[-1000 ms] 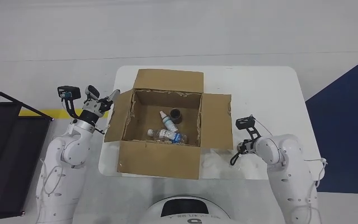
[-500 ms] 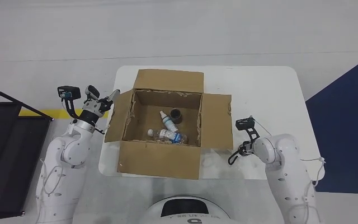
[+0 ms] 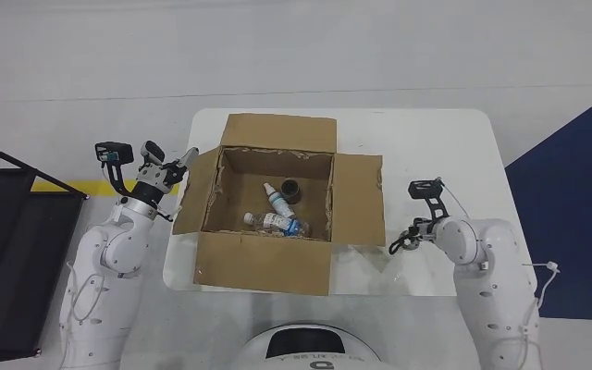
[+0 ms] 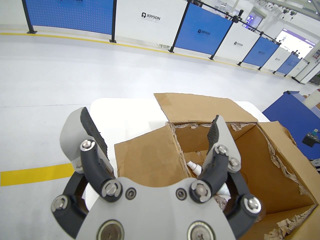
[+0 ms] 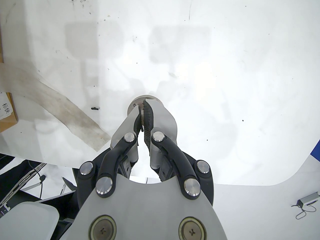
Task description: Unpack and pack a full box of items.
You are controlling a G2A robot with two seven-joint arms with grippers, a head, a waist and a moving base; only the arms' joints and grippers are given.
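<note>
The open cardboard box point(image 3: 266, 264) sits mid-worktop point(image 3: 435, 139), with a white spray bottle point(image 3: 275, 198) and a clear bottle point(image 3: 268, 222) lying inside. The left pincer point(image 4: 152, 126) hangs spread by its left flap. The right pincer point(image 5: 144, 105), right of the box, is shut and empty over a small round grey piece point(image 5: 131, 106).

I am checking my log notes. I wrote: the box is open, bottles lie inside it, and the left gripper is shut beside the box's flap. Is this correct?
Not quite. The left gripper is open, its jaws wide apart, as the left wrist view shows. The rest holds: the box is open, bottles lie inside it, and the gripper is beside the box's flap.
</note>
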